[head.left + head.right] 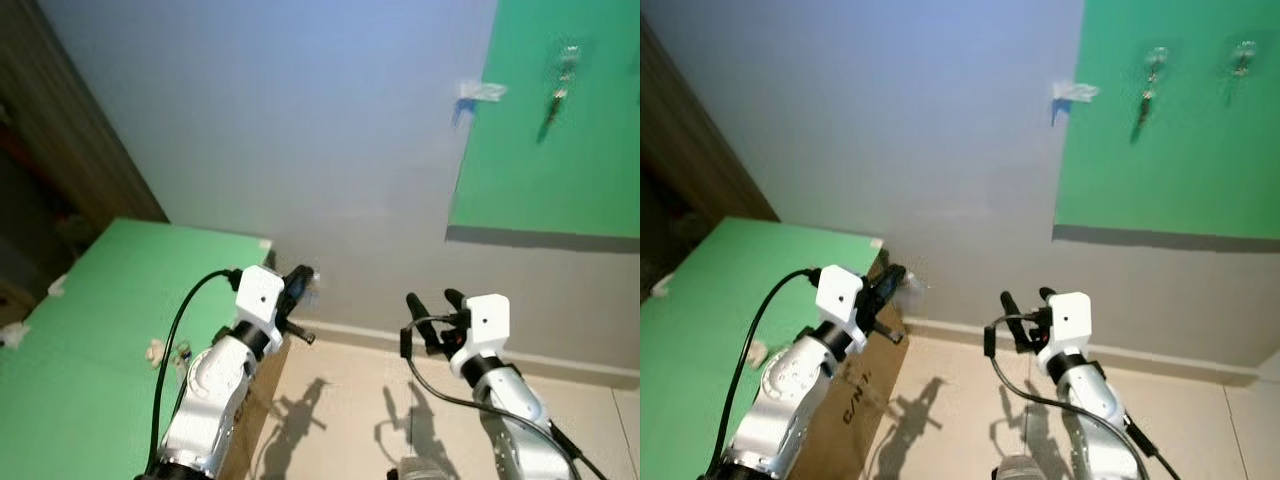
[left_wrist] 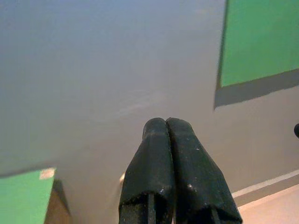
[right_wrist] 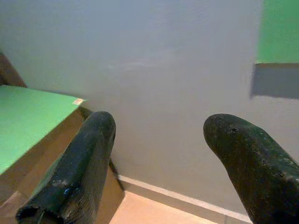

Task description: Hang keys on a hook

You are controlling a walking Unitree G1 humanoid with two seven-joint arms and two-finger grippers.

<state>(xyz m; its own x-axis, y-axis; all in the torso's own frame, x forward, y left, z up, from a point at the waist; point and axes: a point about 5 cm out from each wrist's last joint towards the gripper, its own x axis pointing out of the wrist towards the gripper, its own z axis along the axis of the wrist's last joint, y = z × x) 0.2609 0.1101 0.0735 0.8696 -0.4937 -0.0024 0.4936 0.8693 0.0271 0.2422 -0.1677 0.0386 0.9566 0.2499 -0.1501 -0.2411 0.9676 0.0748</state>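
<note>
Keys hanging on a hook, upper part of green wall panel. Left gripper sitting well below-left of panel, fingers pressed together, small set of keys btwn them. Right gripper hovering below panel, fingers spread wide, empty. Green-topped box standing far left of panel w/ small bits on top.

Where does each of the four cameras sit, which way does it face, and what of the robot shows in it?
Left eye view: on the head, facing the grey wall, green wall panel with hanging keys, and green table; both arms show.
Right eye view: the same scene, shifted sideways.
Left wrist view: along the shut left pincer at the wall.
Right wrist view: along the open right pincer at the wall.
Shared: all four see the wall panel.
</note>
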